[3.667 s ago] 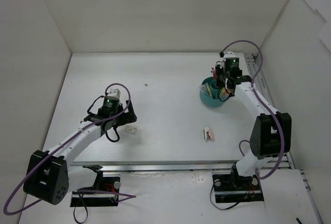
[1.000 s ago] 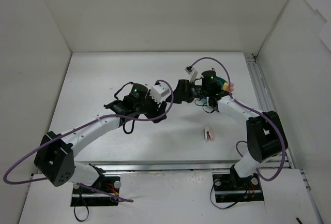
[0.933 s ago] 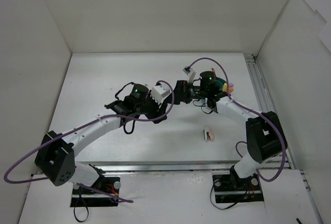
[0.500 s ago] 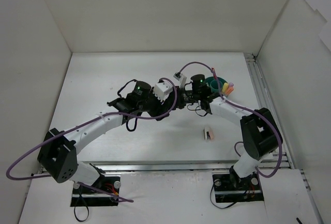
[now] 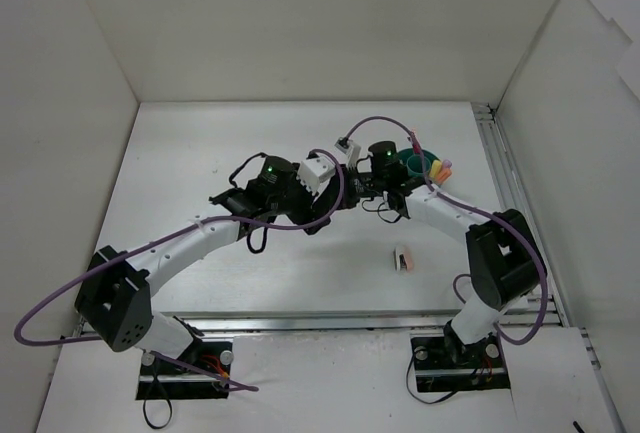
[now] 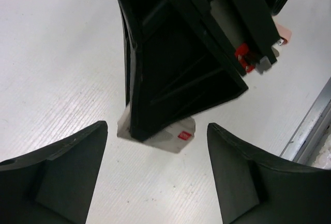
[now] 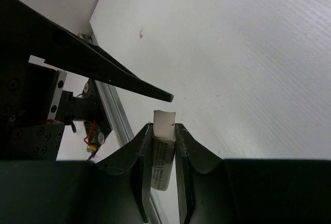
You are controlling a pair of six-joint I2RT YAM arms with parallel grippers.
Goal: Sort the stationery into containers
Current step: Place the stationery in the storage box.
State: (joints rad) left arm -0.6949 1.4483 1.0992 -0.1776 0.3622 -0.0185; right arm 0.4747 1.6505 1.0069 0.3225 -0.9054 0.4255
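Now right hand (image 7: 164,131) pinches white eraser (image 7: 164,120); left hand (image 6: 156,131) spread wide.

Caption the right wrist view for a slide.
Right hand clamped on a small white rectangular eraser over the white table, the left hand's black finger close by.

Place: a robotics lab test cell.
Enclosure: plain white panels (image 5: 300,23) stand along the left, far and right edges of the white desk (image 5: 200,143).
Fixtures: metal rail (image 5: 507,168) on the right edge; arm bases (image 5: 460,358) clamped at the near edge.
Wiring: exposed purple cables (image 5: 385,119).
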